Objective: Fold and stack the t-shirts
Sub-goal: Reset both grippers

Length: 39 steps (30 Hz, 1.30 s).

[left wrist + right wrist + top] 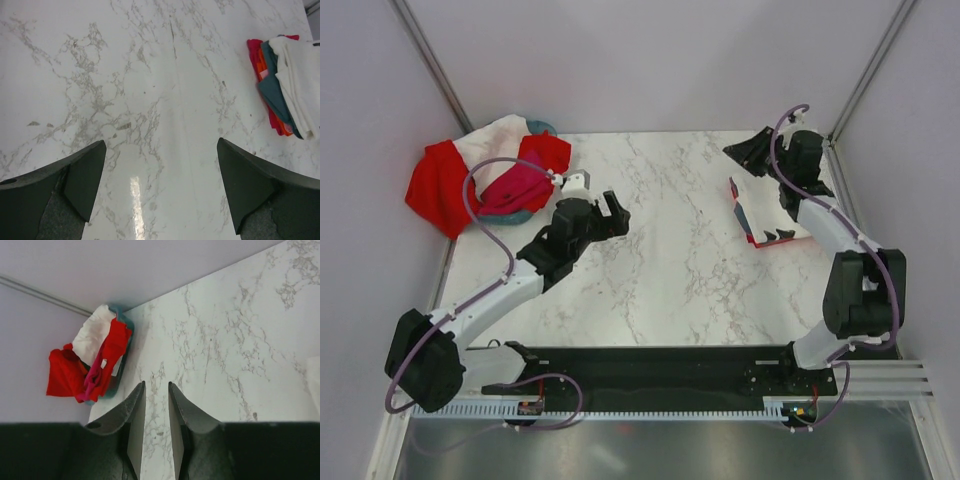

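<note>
A loose heap of t-shirts lies in the back left corner: a red one [440,185], a white one [495,135] and a magenta one [515,190]. The heap also shows in the right wrist view [100,360]. A folded stack [768,212] lies at the right, white on top [300,75] over slate [272,87] and red [255,50]. My left gripper [610,212] hangs wide open and empty over bare table [161,142], between heap and stack. My right gripper [748,150] is behind the stack; its jaws stand a narrow gap apart [156,385] with nothing between them.
A round teal basket [525,215] sits under the heap; its rim shows in the right wrist view [123,362]. Grey walls close the back and both sides. The marble table [670,260] lies between the arms.
</note>
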Motion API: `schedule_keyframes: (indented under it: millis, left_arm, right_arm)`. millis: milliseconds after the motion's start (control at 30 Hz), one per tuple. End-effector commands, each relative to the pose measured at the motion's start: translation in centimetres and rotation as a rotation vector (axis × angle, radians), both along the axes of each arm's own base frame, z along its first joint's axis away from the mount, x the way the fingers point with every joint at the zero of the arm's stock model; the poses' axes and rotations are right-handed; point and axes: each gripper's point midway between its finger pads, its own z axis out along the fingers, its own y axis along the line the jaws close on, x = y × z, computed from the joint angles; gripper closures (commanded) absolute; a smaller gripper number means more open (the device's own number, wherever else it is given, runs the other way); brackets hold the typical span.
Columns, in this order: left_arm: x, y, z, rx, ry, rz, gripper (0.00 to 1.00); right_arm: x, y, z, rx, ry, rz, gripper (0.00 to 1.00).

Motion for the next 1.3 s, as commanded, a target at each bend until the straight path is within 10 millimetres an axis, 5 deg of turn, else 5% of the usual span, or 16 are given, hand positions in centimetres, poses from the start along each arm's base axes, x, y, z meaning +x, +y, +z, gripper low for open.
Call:
schedule_keyframes:
  millis: [0,33,233,267,333,400,433,467,533,700,833,1267]
  left_arm:
    - [-1.0,1.9,-0.1,0.0,-0.027,0.049,0.01]
    - [-1.4,2.1,-0.5,0.0,-0.024,0.05,0.01]
    - [-4.0,3.3,-3.5,0.011,-0.007,0.015,0.01]
    - [-4.5,3.5,-4.6,0.018,-0.002,0.007,0.01]
    - [-5.2,3.5,-4.8,0.022,-0.031,-0.031,0.02]
    - [-6.3,3.5,-5.5,0.024,-0.069,-0.084,0.02]
    - [-6.6,3.6,-5.8,0.026,-0.079,-0.096,0.02]
    - [-7.3,3.9,-7.0,0.035,-0.072,-0.11,0.01]
    - [-7.8,3.9,-6.3,0.025,-0.121,-0.136,0.01]
    - [-9.3,3.1,-7.0,0.014,-0.135,-0.228,0.0]
    - [-9.7,3.0,-7.7,0.003,-0.137,-0.245,0.0]
    - [-9.8,3.9,-7.2,-0.012,-0.16,-0.198,0.0]
  right_arm:
    - [-3.7,2.4,-1.6,-0.255,0.001,0.015,0.68]
    - [-4.9,3.3,-0.6,-0.325,-0.05,0.007,0.66]
    - [-10.1,4.2,-5.4,-0.527,-0.033,-0.019,0.49]
    - [-10.6,2.4,-7.4,-0.579,0.02,-0.104,0.49]
    - [-11.9,0.9,-7.0,-0.59,0.004,-0.193,0.46]
    - [-13.6,-0.9,-9.0,-0.562,-0.001,-0.28,0.4]
    - [-14.4,-1.3,-7.9,-0.518,-0.061,-0.306,0.26]
    - [-15.4,-1.7,-9.8,-0.504,-0.075,-0.313,0.19]
    - [-16.3,-1.9,-10.7,-0.486,-0.086,-0.316,0.07]
    - [-17.7,-1.7,-14.8,-0.541,0.036,-0.241,0.06]
    - [-18.0,-1.2,-13.9,-0.479,-0.029,-0.238,0.06]
    - [-18.0,-3.8,-14.6,-0.52,0.078,-0.38,0.06]
